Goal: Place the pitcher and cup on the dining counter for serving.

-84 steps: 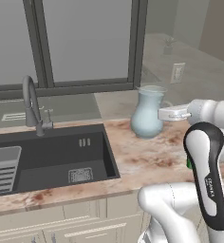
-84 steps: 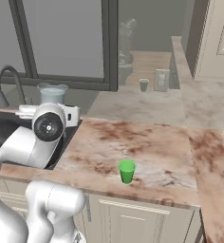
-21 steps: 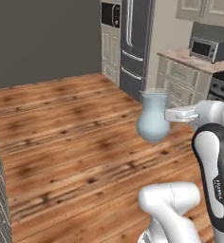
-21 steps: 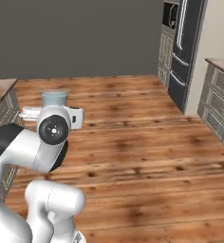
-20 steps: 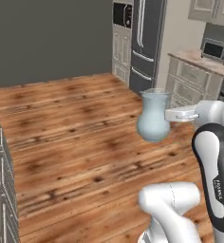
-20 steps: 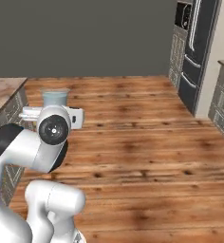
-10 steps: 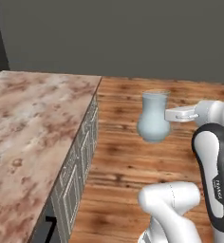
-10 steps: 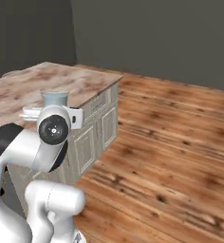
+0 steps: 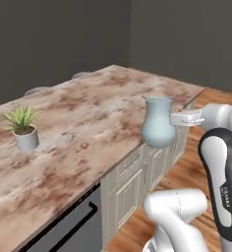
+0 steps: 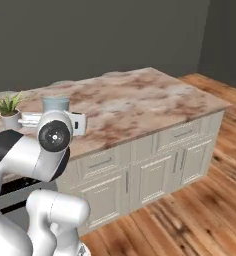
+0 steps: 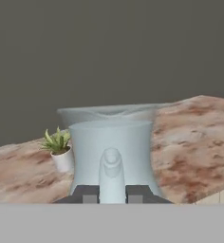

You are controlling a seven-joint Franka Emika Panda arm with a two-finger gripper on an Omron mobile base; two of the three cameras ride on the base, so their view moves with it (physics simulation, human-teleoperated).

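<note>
The arm is seen raised with its forearm held roughly level, the gripper (image 9: 179, 119) reaching sideways at the height of the pitcher (image 9: 157, 129). The jaws are clamped on the pitcher's handle, which is seen in the hand view as a pale vertical bar between the two dark fingertips (image 11: 89, 194). The pitcher is held upright and clear of the surface, directly ahead of the jaws, over the near edge of the table (image 9: 78, 123). A potted plant (image 9: 21, 127) stands on the table well beyond the jaws, to the far side of the pitcher. Small white lettering is noted on the arm's upper link, too small to be read. In the right base view the pitcher (image 10: 55, 104) is largely hidden behind the arm's joint, only its rim being visible.
</note>
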